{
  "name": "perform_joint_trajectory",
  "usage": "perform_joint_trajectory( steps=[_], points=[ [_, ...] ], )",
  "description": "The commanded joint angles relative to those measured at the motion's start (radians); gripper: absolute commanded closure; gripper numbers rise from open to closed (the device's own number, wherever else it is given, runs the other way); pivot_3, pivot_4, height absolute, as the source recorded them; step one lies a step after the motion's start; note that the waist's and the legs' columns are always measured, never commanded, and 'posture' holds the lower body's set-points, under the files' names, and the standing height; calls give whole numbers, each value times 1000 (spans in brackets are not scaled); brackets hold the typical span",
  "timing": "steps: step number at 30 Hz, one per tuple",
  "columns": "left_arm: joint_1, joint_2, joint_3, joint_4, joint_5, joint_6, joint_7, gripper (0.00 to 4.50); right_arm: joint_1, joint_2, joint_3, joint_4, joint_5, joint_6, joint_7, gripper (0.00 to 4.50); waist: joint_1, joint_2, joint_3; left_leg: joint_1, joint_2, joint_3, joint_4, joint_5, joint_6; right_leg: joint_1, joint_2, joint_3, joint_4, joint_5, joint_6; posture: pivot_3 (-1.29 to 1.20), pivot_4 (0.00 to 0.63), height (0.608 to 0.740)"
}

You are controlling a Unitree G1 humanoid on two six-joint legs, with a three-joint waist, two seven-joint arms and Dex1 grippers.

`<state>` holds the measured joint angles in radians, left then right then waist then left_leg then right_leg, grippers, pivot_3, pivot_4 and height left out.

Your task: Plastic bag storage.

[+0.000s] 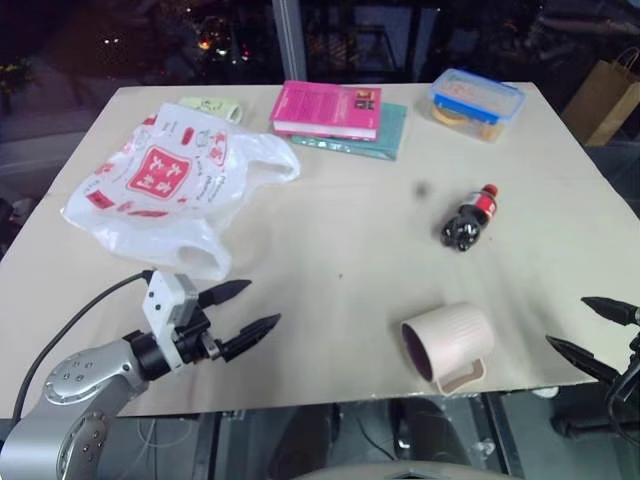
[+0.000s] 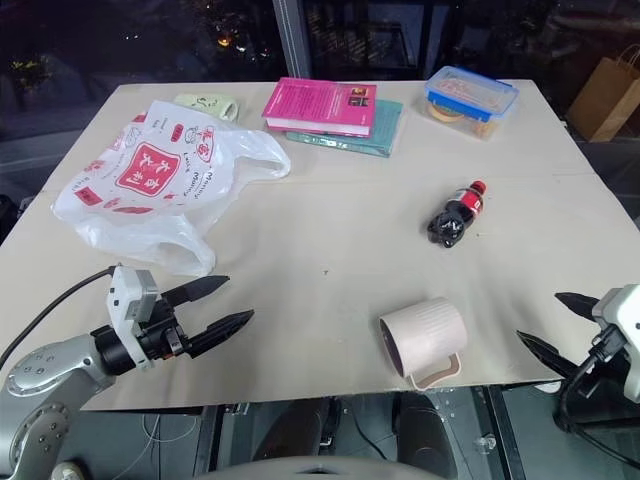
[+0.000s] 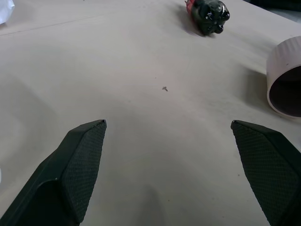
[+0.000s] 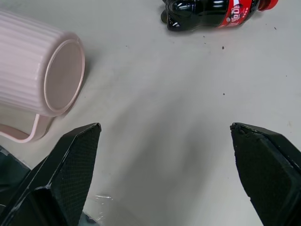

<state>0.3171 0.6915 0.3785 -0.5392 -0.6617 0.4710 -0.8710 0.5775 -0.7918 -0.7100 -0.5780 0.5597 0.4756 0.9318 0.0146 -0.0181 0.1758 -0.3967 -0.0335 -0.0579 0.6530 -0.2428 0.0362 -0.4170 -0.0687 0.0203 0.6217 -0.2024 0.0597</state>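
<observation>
A pale beige table (image 1: 340,250) carried several loose things. Near its front edge a ribbed pink mug (image 1: 449,345) lay on its side, its handle touching the surface and its mouth turned towards the left. Well apart from it, further back and to the right, a small dark cola bottle (image 1: 469,221) with a red cap also lay on its side. At the back a pink book (image 1: 328,109) rested on top of a teal book (image 1: 385,135). To the right of them stood a clear food box with a blue lid (image 1: 477,103). Left of the books lay a small pale green object (image 1: 212,107). Beyond the table's far right corner stood a brown paper bag (image 1: 603,98).
</observation>
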Motion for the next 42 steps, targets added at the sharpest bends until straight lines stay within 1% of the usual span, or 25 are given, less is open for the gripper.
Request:
perform_joint_trajectory(
  steps=[1, 4, 8, 13, 15, 17, 19, 22, 26, 28, 29, 31, 33, 35, 37, 39, 42],
  points=[
    [4, -17, 7, -35, -9, -37, 1, 51, -13, 6, -20, -14, 12, -18, 5, 0, 0, 0, 0, 0, 0, 0, 0, 0, 0, 0, 0, 0, 0, 0, 0, 0, 150, 740],
    [-12, -54, -11, -26, 4, -54, 32, 51, -22, 28, 3, -14, 31, -38, 26, 0, 0, 0, 0, 0, 0, 0, 0, 0, 0, 0, 0, 0, 0, 0, 0, 0, 150, 740],
    [-58, -59, -20, -14, 23, -57, 64, 51, -22, 41, 18, 1, 19, -67, 51, 0, 1, 0, 0, 0, 0, -1, 0, 0, 0, 0, 0, -1, 0, 0, 0, 0, 150, 740],
    [-157, -69, -28, -12, 34, -45, 141, 51, -24, 58, 27, -9, 44, -85, 78, 0, 1, 0, 0, 0, 0, 0, 0, 0, 0, 1, 1, 0, 0, 0, 0, 0, 150, 740],
    [-206, -72, -49, 1, 89, -47, 200, 51, -41, 58, 32, -29, 50, -94, 74, 0, 0, 0, 0, 0, 0, 0, 0, 0, 0, 1, 1, 0, 0, 0, 0, 0, 150, 740],
    [-258, -55, -85, -6, 199, -16, 307, 51, -64, 56, 37, -67, 82, -89, 66, 0, 0, 0, 0, 1, 0, 0, 0, 0, 0, 1, 4, 0, 0, 0, 0, 0, 150, 740],
    [-320, -37, -128, -38, 290, 60, 415, 51, -95, 56, 50, -113, 118, -91, 59, 0, 0, 0, 0, 1, 0, 0, 0, 0, 0, 1, 5, 0, 0, 0, 0, 0, 150, 740],
    [-418, -18, -182, -45, 372, 141, 500, 51, -142, 47, 72, -157, 145, -87, 41, 0, 0, 0, 0, 2, 0, -1, 1, 0, 0, 2, 6, 0, 2, 0, 0, 0, 150, 740],
    [-585, 51, -302, -13, 532, 242, 570, 51, -269, 0, 136, -188, 152, -61, -9, 0, 0, -1, 0, 2, -1, -1, 1, 0, 0, 2, 6, 0, 2, 1, 0, 0, 150, 740],
    [-637, 66, -352, 2, 593, 264, 587, 51, -315, -17, 163, -192, 152, -51, -27, 0, 0, -1, 0, 2, -1, 0, 1, 0, 0, 2, 6, 0, 2, 1, 1, 0, 150, 740],
    [-687, 67, -394, 40, 637, 314, 610, 51, -357, -26, 190, -189, 152, -40, -46, 0, 0, -1, 0, 2, -2, -1, 1, 0, 0, 2, 6, 0, 2, 2, 1, 0, 150, 740],
    [-833, 62, -534, 191, 754, 413, 641, 51, -486, -53, 294, -181, 123, -22, -81, 0, 0, -2, 1, 2, -2, -1, 1, 0, 0, 2, 6, -1, 2, 4, 1, 0, 150, 740],
    [-909, 47, -611, 285, 822, 437, 651, 51, -573, -63, 361, -174, 112, -1, -106, 0, -1, -2, 1, 1, -2, -1, 2, 1, 0, 2, 7, -1, 3, 3, 4, 0, 150, 740],
    [-946, 34, -650, 334, 848, 466, 635, 51, -619, -67, 398, -170, 110, 13, -118, 0, -3, -2, 1, 2, -2, -2, 2, 1, -1, 2, 7, -1, 3, 3, 4, 0, 150, 740],
    [-969, 23, -685, 381, 878, 479, 628, 51, -683, -67, 452, -161, 96, 25, -134, 0, -4, -2, 1, 1, -2, -2, 2, 1, -1, 1, 7, -1, 3, 5, 1, 0, 150, 740],
    [-975, 10, -692, 395, 891, 509, 619, 51, -748, -62, 507, -149, 77, 38, -155, 0, -4, -3, 1, -1, -3, -2, 2, 1, -1, -1, 7, -1, 3, 5, 0, 0, 150, 740],
    [-970, 16, -688, 386, 909, 548, 606, 51, -816, -45, 564, -138, 51, 44, -179, 0, -3, -3, 2, -3, -3, -2, 1, 1, -1, -3, 6, -1, 3, 5, 0, 0, 150, 740]
  ],
)
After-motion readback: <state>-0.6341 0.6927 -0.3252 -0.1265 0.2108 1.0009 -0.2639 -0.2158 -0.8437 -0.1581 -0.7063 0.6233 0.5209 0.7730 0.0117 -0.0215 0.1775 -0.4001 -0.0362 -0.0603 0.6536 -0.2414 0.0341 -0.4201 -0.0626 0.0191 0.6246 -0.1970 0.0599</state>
